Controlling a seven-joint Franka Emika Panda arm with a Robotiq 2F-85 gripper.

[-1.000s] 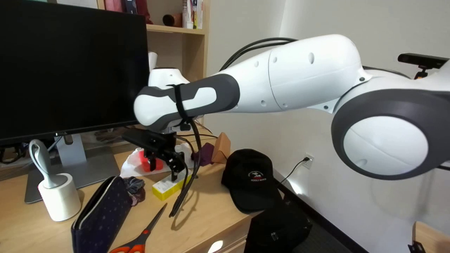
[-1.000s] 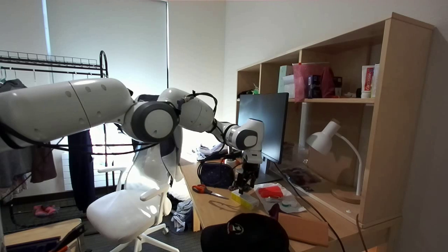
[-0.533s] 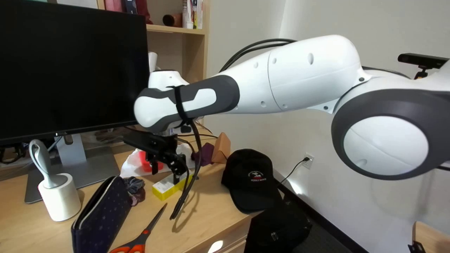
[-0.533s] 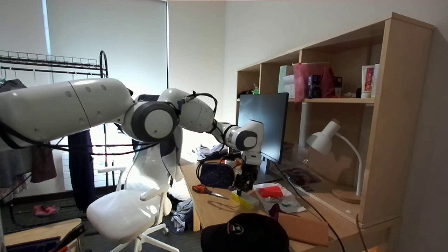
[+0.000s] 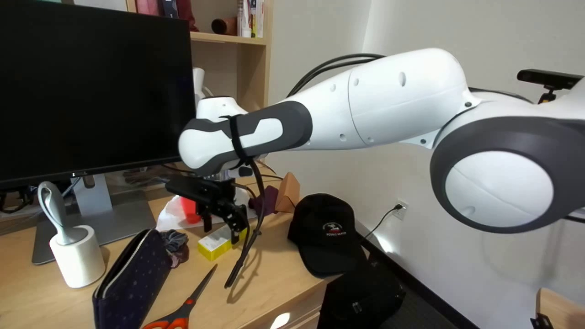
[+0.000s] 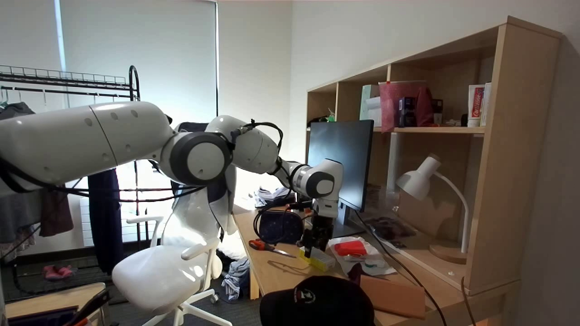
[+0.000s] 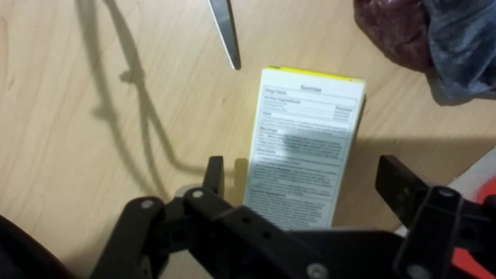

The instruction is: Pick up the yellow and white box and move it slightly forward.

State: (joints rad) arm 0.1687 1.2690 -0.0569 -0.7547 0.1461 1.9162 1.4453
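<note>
Box [image 7: 304, 147]: Yellow and white, it lies flat, printed face up, on the wooden surface [image 5: 281, 260]; the lift looks yet to be made. A squeeze could twist it, because it sits slightly askew between the fingers [image 7: 214, 174] in the wrist view and one side may be met first.
Box's ends: In an exterior view the fingers appear over the end away from the scissors [image 5: 186, 306]; if the grip lands there, the free end could droop or slip.
White packet [image 6: 358, 257]: Near one long side of the box, apart from it, where a finger coming down wide might catch the edge.
Cable [image 5: 240, 265]: Loose and hanging close to the box in an exterior view, it could drag on the surface or foul the scissors, whose tip lies near the box, once the box travels.
Scrunchies [image 7: 434, 46]: Off the box's scissors end, not touching it; an overlong forward move might run into them, though which way counts as forward is a guess.
Fingers: Spread wide, the gap broader than the box, one beyond each long side of it in the wrist view, with nothing gripped. Whether a tip touches the box or the surface cannot be told; dark metalwork hides the box's other end.
</note>
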